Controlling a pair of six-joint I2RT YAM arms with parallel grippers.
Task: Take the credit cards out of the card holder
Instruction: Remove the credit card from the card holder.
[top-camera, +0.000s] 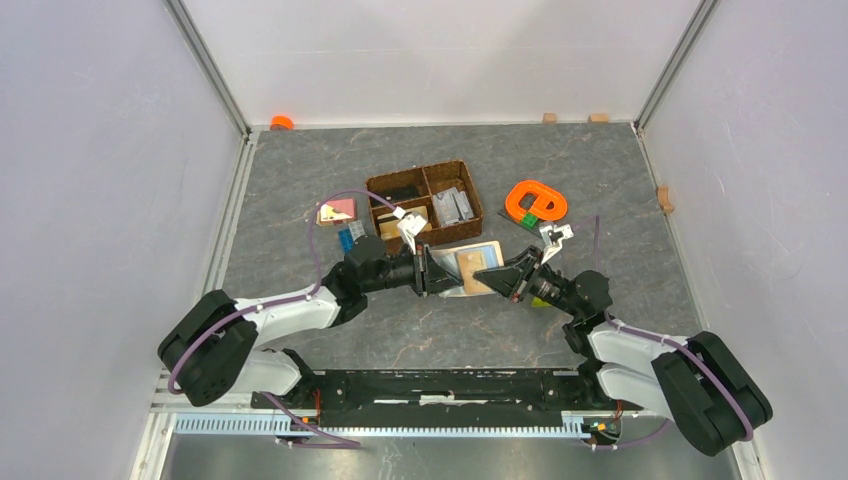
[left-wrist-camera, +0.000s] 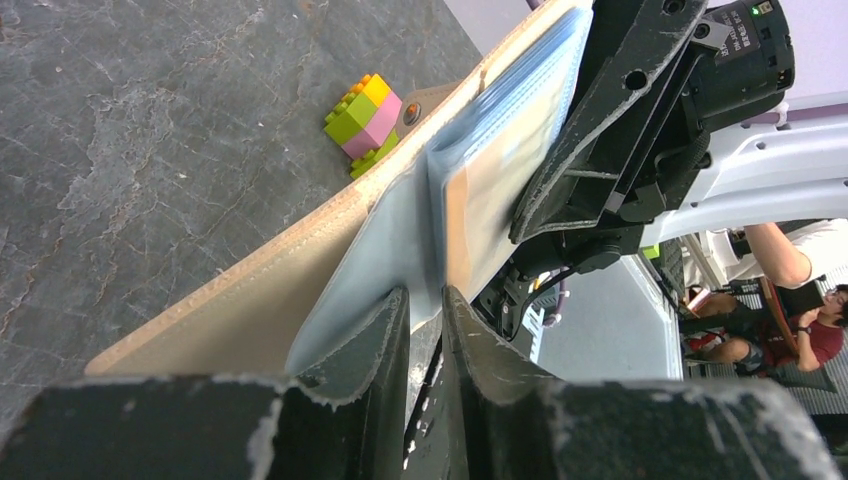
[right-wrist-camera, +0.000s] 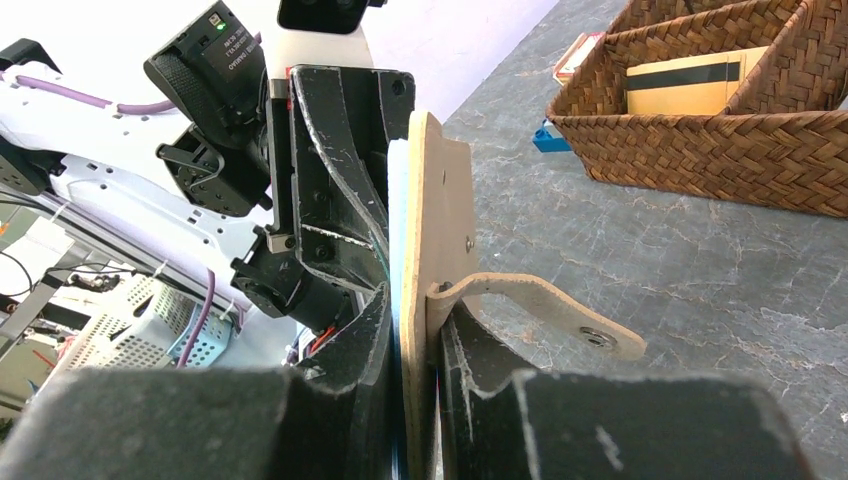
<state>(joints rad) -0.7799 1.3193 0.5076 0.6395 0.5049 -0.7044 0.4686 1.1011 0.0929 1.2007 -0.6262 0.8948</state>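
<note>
Mid-table, the 2 grippers share the opened card holder (left-wrist-camera: 290, 290). The left gripper (left-wrist-camera: 425, 300) is narrowly open at its pale blue inner sleeve, and the right gripper (right-wrist-camera: 415, 312) clamps the beige cover beside the snap tab (right-wrist-camera: 545, 315). The woven basket (top-camera: 470, 185) sits just beyond.

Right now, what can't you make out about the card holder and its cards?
- How many cards: left wrist view shows the card holder sleeves edge-on, the right gripper across them.
- Holder's inside: right wrist view sees only its beige back and edge.
- Pockets: too small in the top view, left gripper overlapping.
</note>
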